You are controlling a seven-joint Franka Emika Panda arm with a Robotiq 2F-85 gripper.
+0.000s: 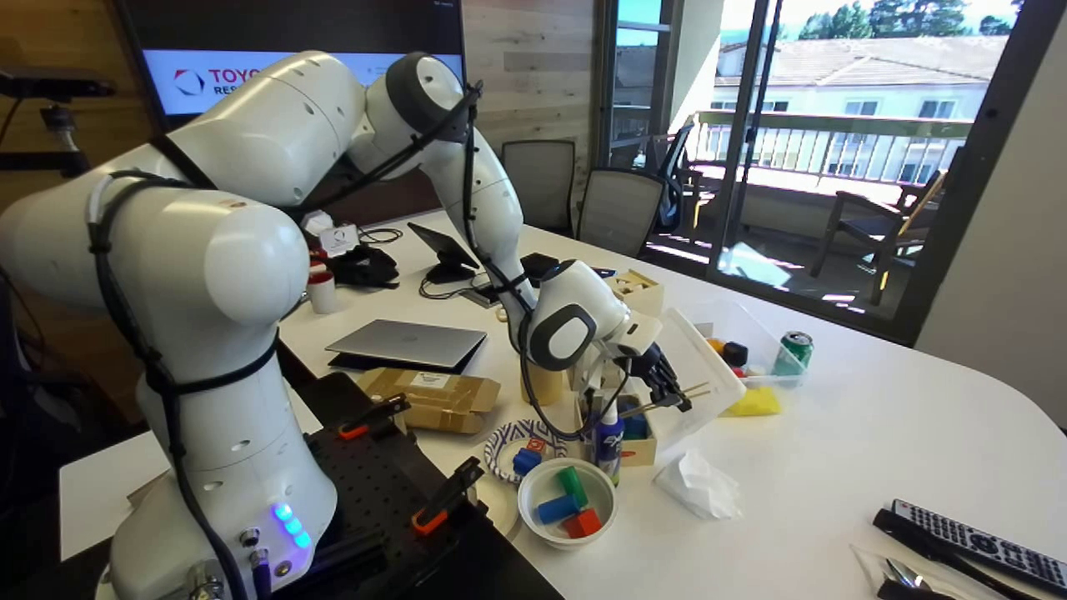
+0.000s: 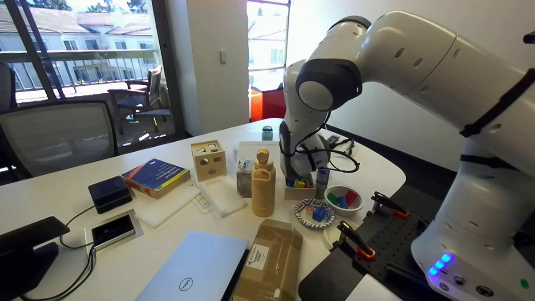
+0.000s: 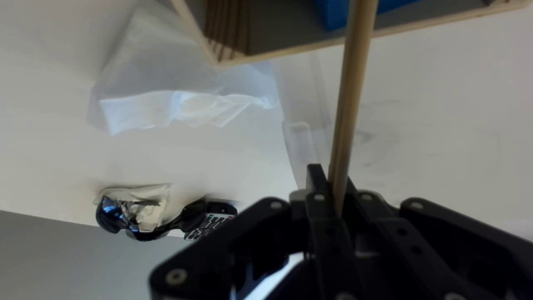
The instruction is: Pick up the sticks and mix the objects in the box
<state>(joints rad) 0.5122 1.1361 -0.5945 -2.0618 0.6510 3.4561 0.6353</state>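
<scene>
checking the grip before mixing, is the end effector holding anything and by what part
The end effector holds the wooden chopsticks partway along their length, with ends sticking out on both sides of it.

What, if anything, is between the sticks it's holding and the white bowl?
A blue bottle stands upright by the white bowl, between it and the sticks in the jaws. In the wrist view they cross an open wooden box, so lifting first seems wise.

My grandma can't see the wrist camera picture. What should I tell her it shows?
A black gripper holds wooden sticks, which cross in front of a wooden box with something blue inside. Crumpled white paper and a remote control lie on a white table.
</scene>
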